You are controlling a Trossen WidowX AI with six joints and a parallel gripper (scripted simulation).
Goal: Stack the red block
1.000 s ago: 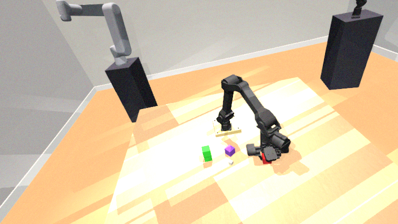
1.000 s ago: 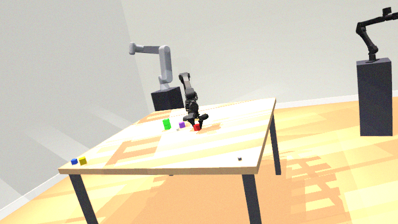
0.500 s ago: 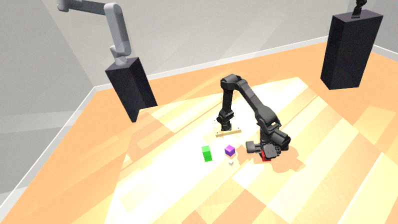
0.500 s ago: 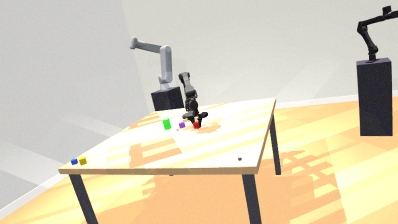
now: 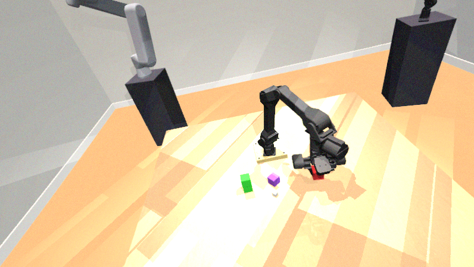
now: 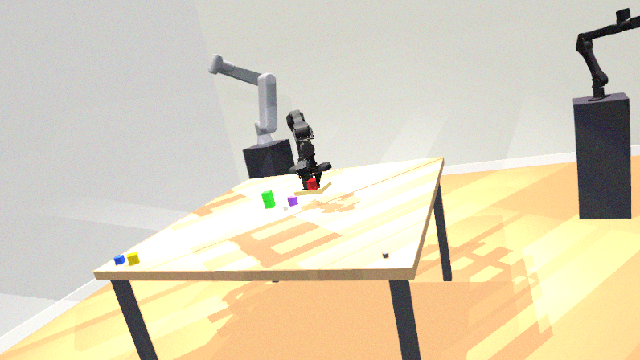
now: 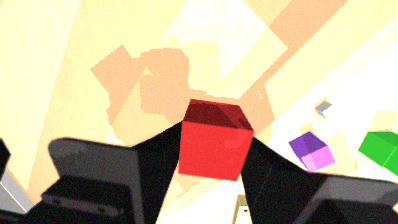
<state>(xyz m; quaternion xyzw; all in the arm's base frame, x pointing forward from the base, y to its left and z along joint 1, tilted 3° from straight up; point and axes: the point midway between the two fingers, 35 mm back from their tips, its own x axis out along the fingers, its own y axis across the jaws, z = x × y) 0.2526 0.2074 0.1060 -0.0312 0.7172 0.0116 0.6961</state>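
Red block (image 7: 215, 145): cube, glossy red, darker top face. Clamped between two dark fingers of gripper (image 5: 316, 170), one finger against each side face. Seen from wrist view slightly rotated, edges not square to fingers. Whether it touches table (image 6: 358, 263) cannot be told.

Green tower (image 5: 246, 182): bright green, taller than wide, upright on table. Stands well apart from red block, top face bare.
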